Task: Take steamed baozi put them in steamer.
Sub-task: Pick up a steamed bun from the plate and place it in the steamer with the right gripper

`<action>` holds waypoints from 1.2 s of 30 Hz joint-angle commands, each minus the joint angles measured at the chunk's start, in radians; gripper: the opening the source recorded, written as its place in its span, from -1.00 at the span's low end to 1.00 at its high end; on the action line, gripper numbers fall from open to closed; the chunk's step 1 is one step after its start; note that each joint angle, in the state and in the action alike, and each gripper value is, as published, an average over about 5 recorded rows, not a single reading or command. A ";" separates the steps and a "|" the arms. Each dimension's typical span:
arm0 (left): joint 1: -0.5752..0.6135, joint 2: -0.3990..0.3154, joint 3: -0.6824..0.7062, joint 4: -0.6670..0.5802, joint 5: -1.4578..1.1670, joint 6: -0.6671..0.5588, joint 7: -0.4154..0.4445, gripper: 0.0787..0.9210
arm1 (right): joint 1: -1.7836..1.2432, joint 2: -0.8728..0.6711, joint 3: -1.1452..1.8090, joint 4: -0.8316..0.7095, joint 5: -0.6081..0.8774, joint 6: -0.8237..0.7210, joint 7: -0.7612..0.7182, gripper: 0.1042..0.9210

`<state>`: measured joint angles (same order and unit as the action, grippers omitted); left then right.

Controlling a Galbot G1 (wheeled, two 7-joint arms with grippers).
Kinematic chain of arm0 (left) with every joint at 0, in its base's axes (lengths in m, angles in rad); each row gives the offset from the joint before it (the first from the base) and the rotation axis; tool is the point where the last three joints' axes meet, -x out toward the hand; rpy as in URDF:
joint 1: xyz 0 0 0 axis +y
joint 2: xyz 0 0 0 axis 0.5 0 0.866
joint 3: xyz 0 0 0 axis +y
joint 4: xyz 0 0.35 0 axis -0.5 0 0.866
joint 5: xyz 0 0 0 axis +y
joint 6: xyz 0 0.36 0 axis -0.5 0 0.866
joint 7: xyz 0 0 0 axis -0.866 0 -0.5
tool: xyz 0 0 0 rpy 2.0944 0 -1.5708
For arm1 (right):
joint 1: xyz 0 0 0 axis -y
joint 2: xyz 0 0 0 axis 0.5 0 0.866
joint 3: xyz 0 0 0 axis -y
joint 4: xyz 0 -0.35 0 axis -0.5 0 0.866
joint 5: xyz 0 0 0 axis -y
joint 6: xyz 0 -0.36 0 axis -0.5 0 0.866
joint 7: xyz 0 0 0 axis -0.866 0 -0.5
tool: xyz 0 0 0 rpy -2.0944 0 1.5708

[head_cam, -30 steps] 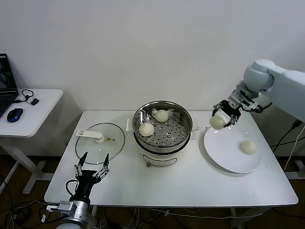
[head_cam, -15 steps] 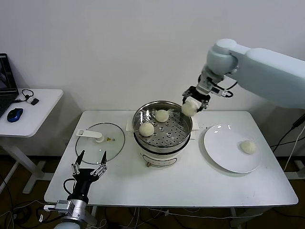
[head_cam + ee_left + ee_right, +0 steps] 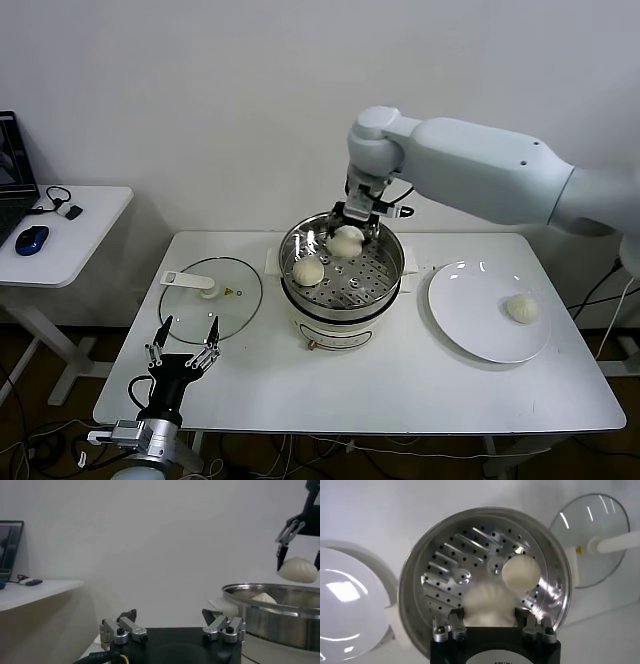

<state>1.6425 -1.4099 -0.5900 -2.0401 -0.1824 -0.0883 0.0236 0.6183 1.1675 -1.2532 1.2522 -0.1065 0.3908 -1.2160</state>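
Right claw [image 3: 352,222] carried baozi [image 3: 347,241] over steamer [image 3: 390,272].

Even, bright indoor light falls from above, and the steamer [image 3: 342,268] casts only a faint, soft shadow on the table [image 3: 400,385] at its base. Glare streaks its polished inner wall [image 3: 555,587], with white reflections on the plate [image 3: 342,592] beside it. Its near rim [image 3: 270,611] looks slightly soft.
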 commanded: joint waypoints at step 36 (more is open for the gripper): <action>-0.005 -0.001 0.009 0.009 0.002 0.010 -0.002 0.77 | -0.145 0.019 -0.023 0.076 -0.062 -0.012 0.001 0.44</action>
<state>1.6388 -1.4098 -0.5814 -2.0314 -0.1815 -0.0794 0.0219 0.4801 1.1902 -1.2770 1.3204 -0.1644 0.3798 -1.2187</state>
